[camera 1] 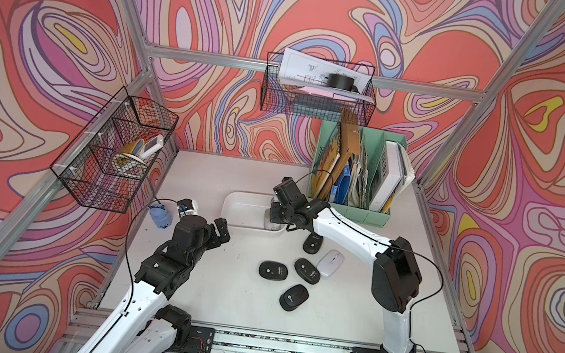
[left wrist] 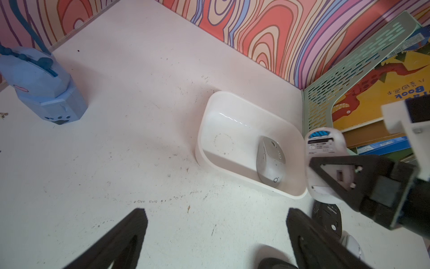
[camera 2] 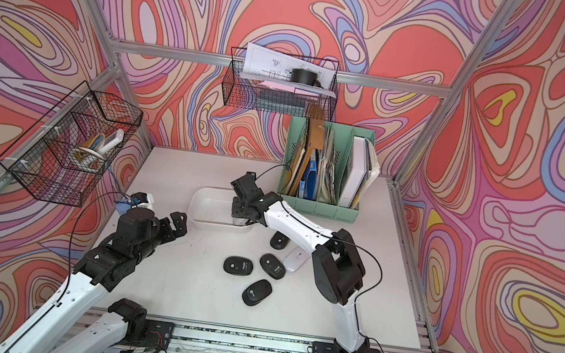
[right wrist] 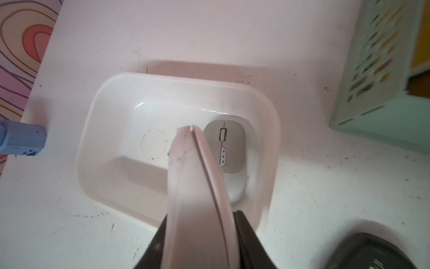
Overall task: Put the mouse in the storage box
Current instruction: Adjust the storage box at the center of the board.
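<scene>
My right gripper [right wrist: 200, 219] is shut on a white mouse [right wrist: 195, 186] held on its edge, tilted, above the near right corner of the white storage box [right wrist: 93, 116]. The left wrist view shows that mouse's labelled underside [left wrist: 323, 149] beside the box rim [left wrist: 202, 130]. A grey-topped mouse [right wrist: 226, 144] lies flat inside the box. In both top views the right gripper [camera 1: 275, 217] [camera 2: 240, 214] hangs over the box [camera 1: 232, 202] [camera 2: 201, 198]. My left gripper [camera 1: 221, 230] [left wrist: 216, 216] is open over bare table, left of the box, holding nothing.
Several black mice, such as the nearest one [camera 1: 294, 297], and a white mouse [camera 1: 330, 263] lie on the table in front of the box. A mint-green file organizer [camera 1: 356, 173] stands behind right. A blue gadget [camera 1: 161, 216] sits at the left edge under a wire basket [camera 1: 116, 150].
</scene>
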`<state>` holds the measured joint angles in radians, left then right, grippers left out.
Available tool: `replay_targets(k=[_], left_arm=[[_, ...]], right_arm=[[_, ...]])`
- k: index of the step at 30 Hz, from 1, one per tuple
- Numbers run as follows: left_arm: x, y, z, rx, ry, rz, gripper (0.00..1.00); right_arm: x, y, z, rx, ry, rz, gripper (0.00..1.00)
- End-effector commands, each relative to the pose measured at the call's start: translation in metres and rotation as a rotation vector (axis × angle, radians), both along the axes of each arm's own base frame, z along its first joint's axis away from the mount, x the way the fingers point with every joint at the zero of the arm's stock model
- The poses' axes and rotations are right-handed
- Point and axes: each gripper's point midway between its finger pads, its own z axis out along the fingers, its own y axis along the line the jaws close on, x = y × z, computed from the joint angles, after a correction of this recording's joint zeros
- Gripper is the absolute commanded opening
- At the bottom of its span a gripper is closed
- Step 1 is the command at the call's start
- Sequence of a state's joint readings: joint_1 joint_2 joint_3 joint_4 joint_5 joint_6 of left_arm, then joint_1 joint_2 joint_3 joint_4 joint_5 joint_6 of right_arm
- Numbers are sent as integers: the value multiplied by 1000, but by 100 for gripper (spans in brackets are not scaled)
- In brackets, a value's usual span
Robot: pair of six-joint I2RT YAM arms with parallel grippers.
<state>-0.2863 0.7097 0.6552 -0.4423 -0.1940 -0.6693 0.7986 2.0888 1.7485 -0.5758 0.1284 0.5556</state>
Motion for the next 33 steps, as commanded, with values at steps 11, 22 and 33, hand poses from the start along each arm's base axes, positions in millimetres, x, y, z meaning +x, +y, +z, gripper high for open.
replay_targets(k=[11,22,33], left_arm=[[-2,4,-11,33,38,0,99],[2,1,-17,21,49,-3,99],[1,1,-23,13,55,2,99]], right_arm=[[17,-10,-43,-142,41,-118,30],[10,-56,-51,-268,29,-215,31],[3,-101,-40,-355,-1,-284,33]])
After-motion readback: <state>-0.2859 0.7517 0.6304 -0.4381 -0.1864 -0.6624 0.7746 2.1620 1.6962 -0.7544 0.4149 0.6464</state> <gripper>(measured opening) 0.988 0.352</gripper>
